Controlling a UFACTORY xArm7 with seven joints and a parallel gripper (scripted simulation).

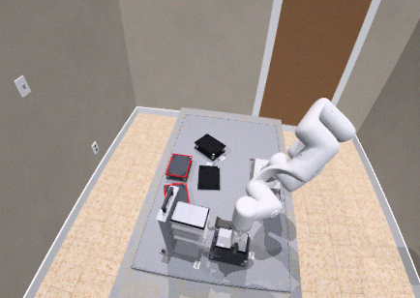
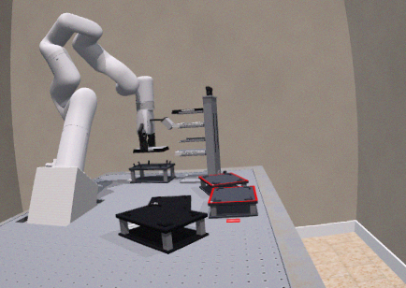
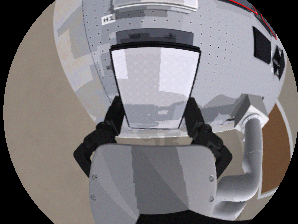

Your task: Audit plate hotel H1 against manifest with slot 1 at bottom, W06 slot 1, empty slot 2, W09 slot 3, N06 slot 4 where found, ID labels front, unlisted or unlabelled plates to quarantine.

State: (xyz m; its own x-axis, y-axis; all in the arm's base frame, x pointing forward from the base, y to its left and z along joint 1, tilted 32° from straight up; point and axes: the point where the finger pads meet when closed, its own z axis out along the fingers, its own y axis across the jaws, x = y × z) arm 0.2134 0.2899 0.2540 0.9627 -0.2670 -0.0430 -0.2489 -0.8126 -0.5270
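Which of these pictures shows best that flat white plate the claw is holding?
The wrist view: the flat white plate fills it, clamped between the black gripper fingers. The exterior view shows it edge-on, above a dark nest. From the top, the arm partly hides it.

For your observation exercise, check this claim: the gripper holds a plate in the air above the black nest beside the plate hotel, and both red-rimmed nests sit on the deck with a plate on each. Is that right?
Not quite. The gripper does hold a plate in the air above the black nest beside the plate hotel, but the red-rimmed nests carry no plates. The exterior view shows their tops bare.
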